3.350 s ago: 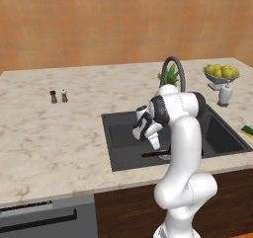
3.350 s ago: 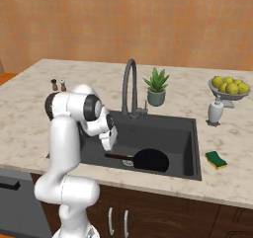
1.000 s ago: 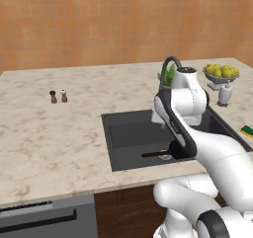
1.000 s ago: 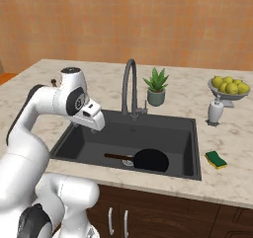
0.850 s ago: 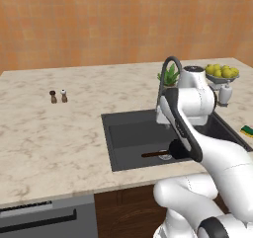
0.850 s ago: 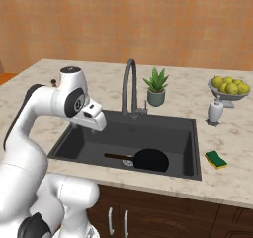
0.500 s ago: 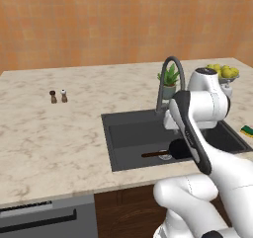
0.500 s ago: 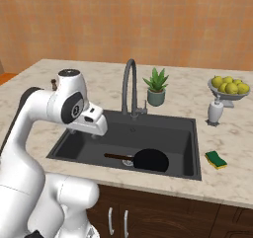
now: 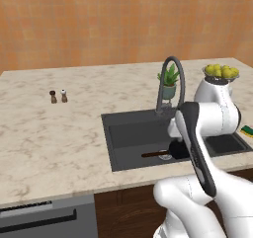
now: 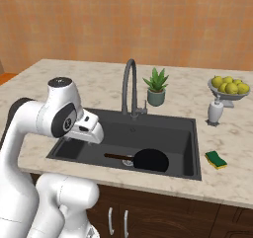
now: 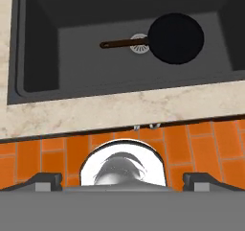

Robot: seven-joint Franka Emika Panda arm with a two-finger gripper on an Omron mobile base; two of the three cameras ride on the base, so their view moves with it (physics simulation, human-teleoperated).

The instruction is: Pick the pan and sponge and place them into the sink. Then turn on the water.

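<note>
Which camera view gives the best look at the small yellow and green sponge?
The right base view: the small rectangular yellow sponge with a green top lies unobstructed on the counter right of the dark grey sink. In the left base view the white arm hides most of it.

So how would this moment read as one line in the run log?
pan: in sink | sponge: on counter, right of sink | claw: open, empty | tap: no water

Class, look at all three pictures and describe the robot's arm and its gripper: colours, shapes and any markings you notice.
The arm is glossy white, built of thick rounded segments, with dark grey rings and a round dark cap at the joints. A long dark strip runs down one link in the left base view. The hand is a white block. The gripper has two small dark grey fingertips. I see no cables or lettering.
</note>
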